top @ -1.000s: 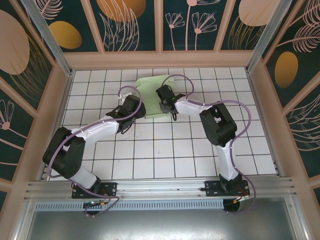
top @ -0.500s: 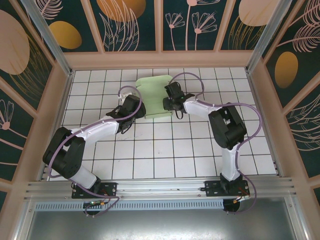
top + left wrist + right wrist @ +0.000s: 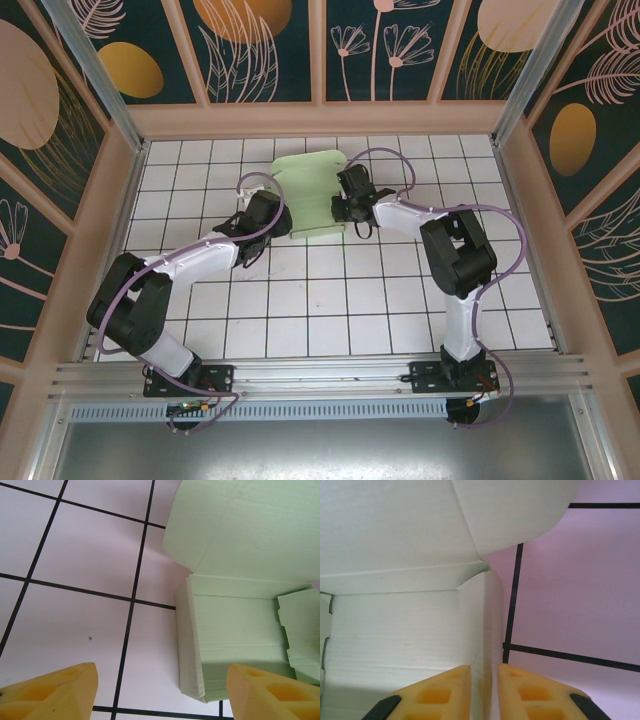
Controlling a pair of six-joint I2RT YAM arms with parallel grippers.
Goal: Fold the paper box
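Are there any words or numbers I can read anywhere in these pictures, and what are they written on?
No readable text anywhere.
The paper box is plain pale green card with no print, seen from above and from both wrist cameras.
The wall panels carry only drawn flowers, leaves and round shapes, no letters.
The floor tiles are plain white with dark lines.

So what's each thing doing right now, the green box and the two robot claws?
paper box: half folded, side walls standing up, far flap open.
left gripper: open, one finger on each side of the box's left wall.
right gripper: nearly closed, at the box's right wall.
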